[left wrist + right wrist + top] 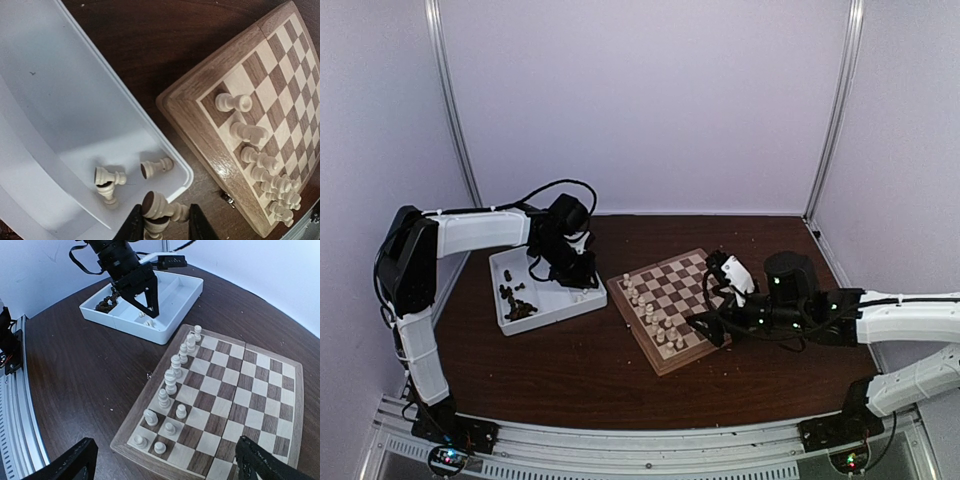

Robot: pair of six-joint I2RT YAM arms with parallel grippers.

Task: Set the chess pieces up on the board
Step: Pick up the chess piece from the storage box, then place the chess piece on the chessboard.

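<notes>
Dark tabletop (570, 370): left fingers (134, 226) pinch cream piece (159, 206), apparently above tray (75, 100) corner; right fingers (70, 465) spread at board (240, 385) edge.

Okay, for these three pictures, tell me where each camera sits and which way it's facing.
Top: above and behind the robot, looking down at the table; left arm, right arm, tray and chessboard show.
Left wrist: on the left arm, looking down at the tray corner; left gripper holds a cream piece.
Right wrist: low, facing across the chessboard toward the tray; the open right gripper frames the bottom corners.
Shared: both wrist views show the row of cream pieces.
</notes>
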